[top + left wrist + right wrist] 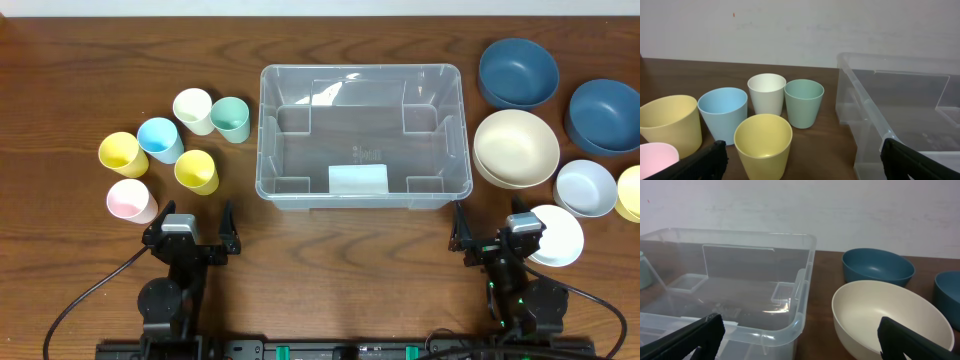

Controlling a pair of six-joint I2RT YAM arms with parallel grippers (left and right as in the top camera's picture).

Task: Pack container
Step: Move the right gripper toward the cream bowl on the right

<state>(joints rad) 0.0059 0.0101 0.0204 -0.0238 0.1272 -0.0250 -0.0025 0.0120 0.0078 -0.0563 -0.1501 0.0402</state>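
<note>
The clear plastic container [360, 135] stands empty in the table's middle, a white label [358, 179] on its near wall; its corner also shows in the left wrist view [900, 110] and the right wrist view [730, 295]. Left of it stand several cups: cream [193, 110], green [231, 119], blue [160, 139], two yellow [196, 171] [123, 153] and pink [131, 200]. Right of it lie bowls: two dark blue [517, 72] [605, 115], one cream [515, 148], pale blue [586, 187], white [556, 235]. My left gripper [192, 225] and right gripper [488, 225] rest open and empty near the front edge.
A yellow bowl's edge [630, 193] shows at the far right. Cables run from both grippers outward to the front edge. A pale wall rises behind the table in both wrist views.
</note>
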